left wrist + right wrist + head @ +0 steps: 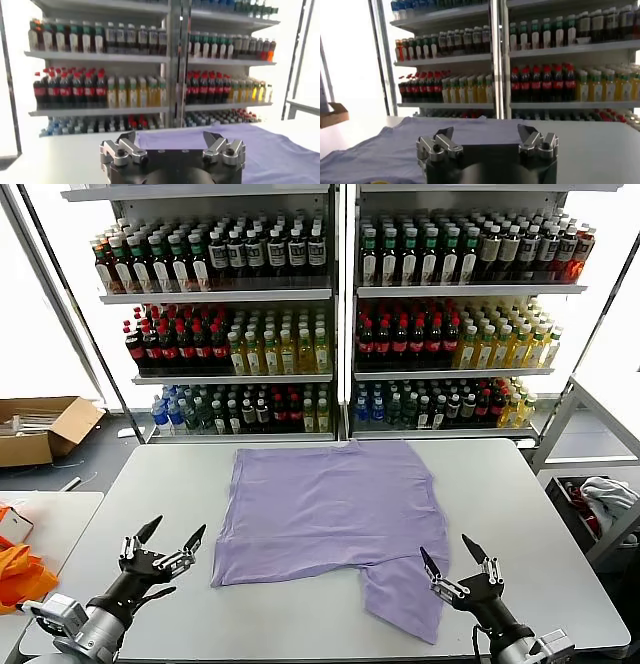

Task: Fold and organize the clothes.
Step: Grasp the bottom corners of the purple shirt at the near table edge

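Note:
The lavender T-shirt (330, 509) lies spread flat on the grey table (520, 514), with one sleeve hanging toward the near right. No printed graphic shows on its upper side. My left gripper (172, 539) is open and empty near the table's front left, left of the shirt's near edge. My right gripper (449, 557) is open and empty at the front right, just right of the near sleeve. The shirt shows beyond the open left gripper (170, 137) in the left wrist view (280, 150) and beyond the open right gripper (485, 134) in the right wrist view (380, 150).
Shelves of bottled drinks (340, 314) stand behind the table. A cardboard box (40, 429) sits on the floor at the far left. Orange fabric (18, 574) lies on a side table at left. A white-and-red cloth bundle (605, 504) lies in a bin at right.

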Controlling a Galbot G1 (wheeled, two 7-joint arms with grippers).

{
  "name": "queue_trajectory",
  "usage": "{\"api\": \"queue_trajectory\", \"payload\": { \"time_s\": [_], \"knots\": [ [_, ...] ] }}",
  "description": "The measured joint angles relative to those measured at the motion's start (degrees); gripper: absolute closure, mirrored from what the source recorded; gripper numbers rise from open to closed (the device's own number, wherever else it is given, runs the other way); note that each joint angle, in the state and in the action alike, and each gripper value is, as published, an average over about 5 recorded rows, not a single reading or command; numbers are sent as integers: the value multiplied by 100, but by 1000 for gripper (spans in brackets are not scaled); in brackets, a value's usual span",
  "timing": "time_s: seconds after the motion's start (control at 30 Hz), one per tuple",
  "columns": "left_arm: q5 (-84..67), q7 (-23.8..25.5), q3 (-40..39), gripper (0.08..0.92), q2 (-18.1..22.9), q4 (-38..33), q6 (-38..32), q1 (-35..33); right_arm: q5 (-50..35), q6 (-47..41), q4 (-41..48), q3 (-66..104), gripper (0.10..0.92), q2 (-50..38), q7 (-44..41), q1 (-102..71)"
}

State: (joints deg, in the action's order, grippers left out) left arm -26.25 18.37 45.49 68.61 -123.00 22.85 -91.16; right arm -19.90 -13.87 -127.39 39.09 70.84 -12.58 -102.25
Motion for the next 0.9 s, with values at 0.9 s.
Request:
{"api": "queue_trajectory", "payload": {
  "time_s": [0.9],
  "knots": [
    [-446, -697, -946, 177, -385, 807, 905, 283, 505, -913, -66, -521, 345, 72, 543, -438]
  ]
}}
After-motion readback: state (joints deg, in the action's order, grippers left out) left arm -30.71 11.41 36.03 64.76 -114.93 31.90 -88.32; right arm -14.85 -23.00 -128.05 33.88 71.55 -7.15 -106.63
